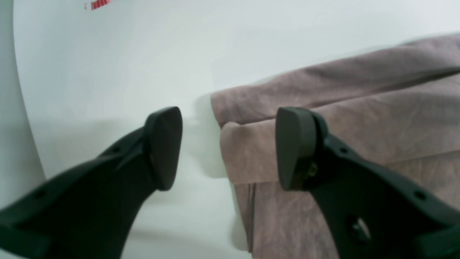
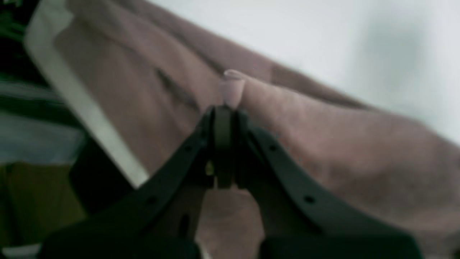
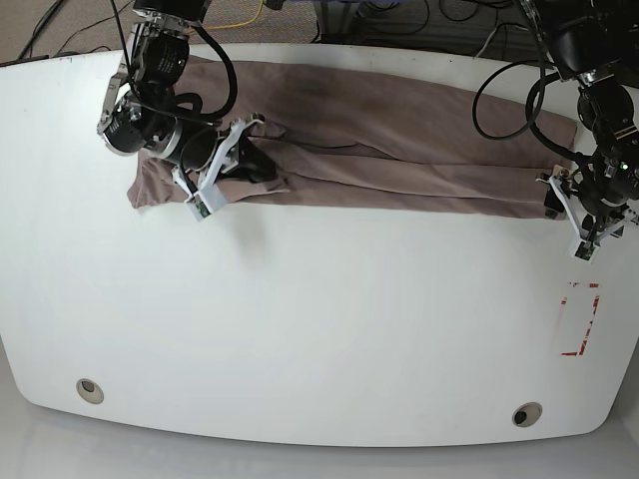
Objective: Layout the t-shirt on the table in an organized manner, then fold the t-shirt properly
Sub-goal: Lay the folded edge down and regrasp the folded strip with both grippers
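T-shirt (image 3: 379, 150) lies folded lengthwise along table (image 3: 319, 329) far edge. Right gripper (image 2: 224, 118) pinches a cloth fold; left gripper (image 1: 230, 147) spread, straddling the end. Advise closing left before lifting together.

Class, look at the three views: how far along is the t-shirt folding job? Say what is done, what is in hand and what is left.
Done: the t-shirt lies as a long, layered band across the far side of the table. In hand: the right gripper is shut on a pinch of cloth, while the left gripper hangs open at the band's end. Left: the band is wrinkled and long, so likely smoothing and folding it shorter.
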